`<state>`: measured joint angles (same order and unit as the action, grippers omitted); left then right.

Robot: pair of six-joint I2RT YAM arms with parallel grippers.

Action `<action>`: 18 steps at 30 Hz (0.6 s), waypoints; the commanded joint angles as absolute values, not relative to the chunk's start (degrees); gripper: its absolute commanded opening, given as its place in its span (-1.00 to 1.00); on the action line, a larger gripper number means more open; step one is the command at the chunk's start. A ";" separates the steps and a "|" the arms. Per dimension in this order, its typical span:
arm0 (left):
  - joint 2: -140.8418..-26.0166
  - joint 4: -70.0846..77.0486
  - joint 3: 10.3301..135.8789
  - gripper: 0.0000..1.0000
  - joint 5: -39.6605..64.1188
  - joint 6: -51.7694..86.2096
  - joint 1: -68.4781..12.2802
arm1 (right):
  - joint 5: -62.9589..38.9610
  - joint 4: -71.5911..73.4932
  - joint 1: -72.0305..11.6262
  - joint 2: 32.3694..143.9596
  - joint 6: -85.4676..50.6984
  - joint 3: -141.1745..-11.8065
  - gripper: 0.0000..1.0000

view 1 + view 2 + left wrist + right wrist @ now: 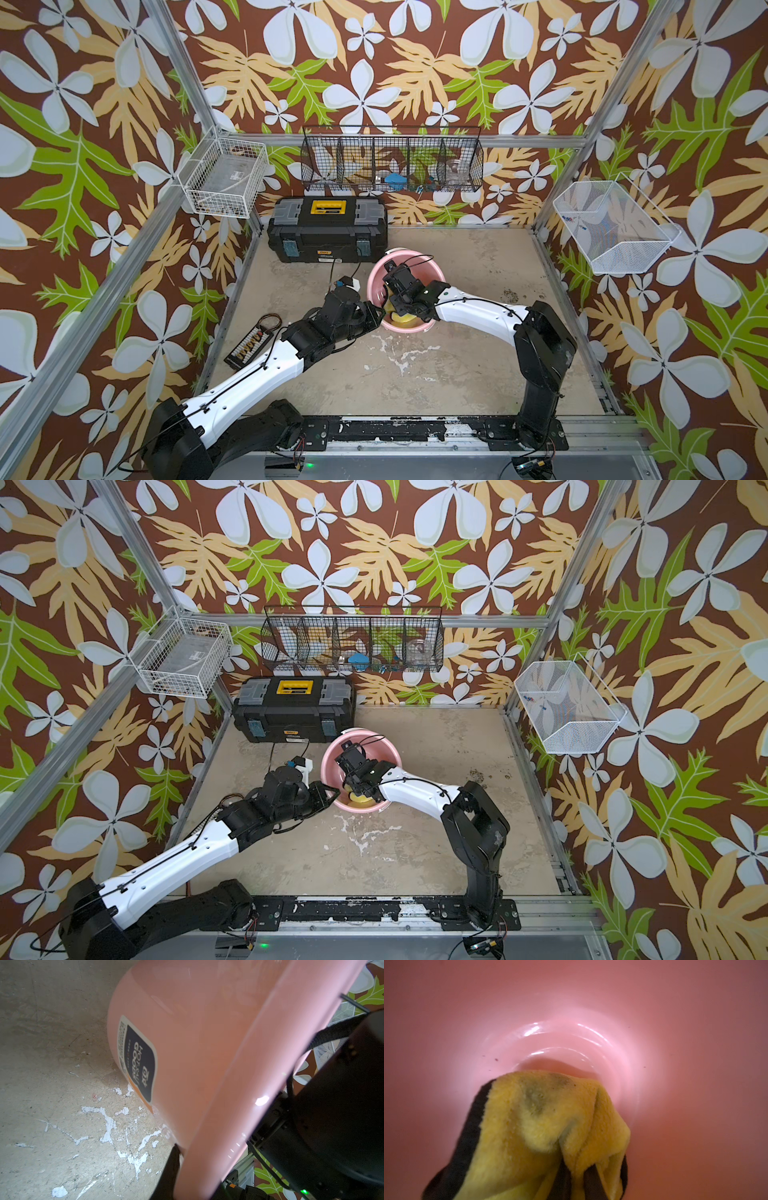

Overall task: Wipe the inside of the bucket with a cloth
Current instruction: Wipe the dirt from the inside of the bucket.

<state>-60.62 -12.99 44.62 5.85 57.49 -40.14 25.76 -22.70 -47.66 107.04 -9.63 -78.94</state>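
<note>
Two grippers: both are at work on the bucket, one on it and one inside it.
Right gripper [579, 1169]: clamped together on a bunch of the cloth [542, 1118]; the dark fingertips [593, 1180] pinch the yellow pile from below in the wrist view.
Left gripper [379, 312]: at the near rim of the bucket [432, 270]. One finger [173, 1163] lies against the outer wall under the rim. The other is hidden, so I judge it is closed on the rim to steady the bucket.
Cloth: down inside the bucket, with its stained front fold pressed low on the inner wall, just beside the shiny ringed bottom. In both top views only a yellow patch [358, 799] shows under my right wrist.
Bucket: on the worktop [415, 374], near the black-and-yellow toolbox [328, 237] but apart from it. I cannot tell whether it is upright or tipped.
Done: the cloth is picked up and in the bucket, and the bucket is braced.
In hand: the wiping itself, by my reckoning.
Left: a few dark specks [496, 1059] sit on the wall and the bottom lies bare, so I judge the rest of the wall and the bottom remain. I cannot tell how much is already wiped.
</note>
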 commanded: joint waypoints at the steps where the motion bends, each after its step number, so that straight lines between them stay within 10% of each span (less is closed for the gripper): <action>1: -59.56 -11.48 44.66 -1.00 8.16 55.09 -40.26 | 40.05 -21.40 -47.50 107.56 -3.71 -78.55 -1.00; 18: -56.45 -6.50 37.28 -1.00 14.47 58.81 -40.34 | 57.06 -1.13 -47.37 109.53 -6.29 -78.61 -1.00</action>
<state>-56.69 -3.09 37.76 6.07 59.11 -40.12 48.82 -8.36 -48.01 108.99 -2.81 -77.30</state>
